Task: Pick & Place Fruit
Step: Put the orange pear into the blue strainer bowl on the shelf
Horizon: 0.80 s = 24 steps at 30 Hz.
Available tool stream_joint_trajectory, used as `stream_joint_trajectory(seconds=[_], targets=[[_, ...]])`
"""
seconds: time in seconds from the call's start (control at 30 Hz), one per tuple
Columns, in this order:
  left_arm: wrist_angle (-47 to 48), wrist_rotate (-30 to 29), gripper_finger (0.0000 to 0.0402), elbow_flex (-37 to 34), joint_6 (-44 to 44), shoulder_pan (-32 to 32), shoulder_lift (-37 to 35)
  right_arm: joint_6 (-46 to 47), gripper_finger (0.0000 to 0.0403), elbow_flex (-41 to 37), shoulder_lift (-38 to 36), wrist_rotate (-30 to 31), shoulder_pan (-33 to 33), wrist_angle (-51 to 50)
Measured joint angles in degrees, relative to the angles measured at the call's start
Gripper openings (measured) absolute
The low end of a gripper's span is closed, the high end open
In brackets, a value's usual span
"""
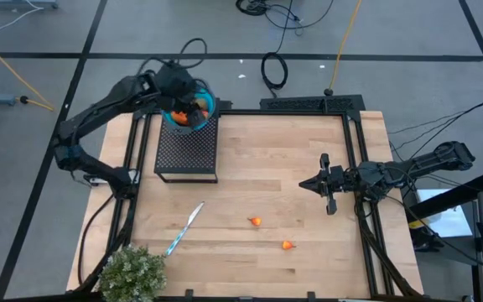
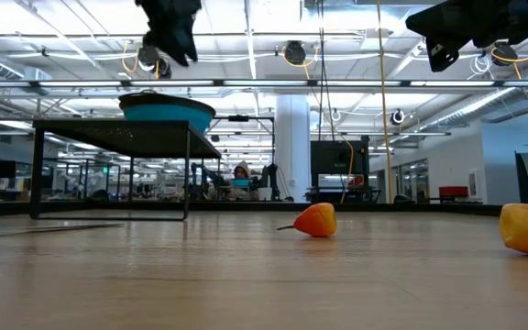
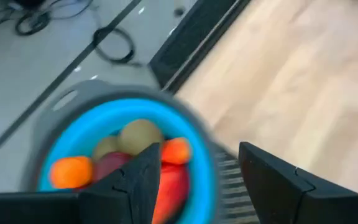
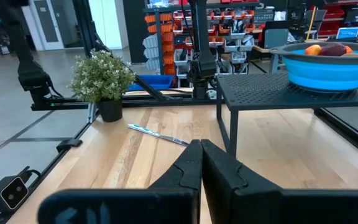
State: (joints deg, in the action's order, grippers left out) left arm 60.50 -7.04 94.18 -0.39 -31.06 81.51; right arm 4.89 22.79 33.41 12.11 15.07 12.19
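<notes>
Fruit fills the blue bowl [image 1: 199, 107] that sits on the black perforated stand [image 1: 188, 151] at the far left corner of the wooden table [image 1: 292, 159]: orange, pale olive and dark red pieces piled together. The left gripper [image 3: 197, 180] hangs right over that bowl with its fingers spread apart and nothing between them. Two small orange pieces lie loose on the bare wood, one [image 1: 256, 221] near the middle and the other [image 1: 287, 246] just beyond it toward the front edge, well apart from the stand. A blue-handled knife [image 1: 184, 228] lies on the boards left of them, and a bushy green plant [image 1: 132, 272] stands at the front left corner. The right gripper [image 1: 308, 184] waits at the table's right side, fingers pressed together, holding nothing.
</notes>
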Motion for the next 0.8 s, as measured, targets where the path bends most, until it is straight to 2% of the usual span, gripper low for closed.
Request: stream_joint_trajectory(seconds=[0.2,0.37,0.57,0.8], targets=[[-0.8,6.8,0.0196,0.2,-7.9,8.8,-3.5,0.0,0.0000,0.0,0.0,-0.2,0.0,0.0],[-3.3,7.4,0.0181,0.2,-13.2,19.5,-3.6,0.0,0.0000,0.0,0.0,-0.2,0.0,-0.1],[-14.9,5.8,0.0169,0.2,-14.8,33.4,-1.4,0.0,0.0000,0.0,0.0,-0.2,0.0,-0.5],[-27.4,-2.9,0.0163,0.2,-14.8,45.4,2.7,0.0,0.0000,0.0,0.0,-0.4,0.0,-1.2]])
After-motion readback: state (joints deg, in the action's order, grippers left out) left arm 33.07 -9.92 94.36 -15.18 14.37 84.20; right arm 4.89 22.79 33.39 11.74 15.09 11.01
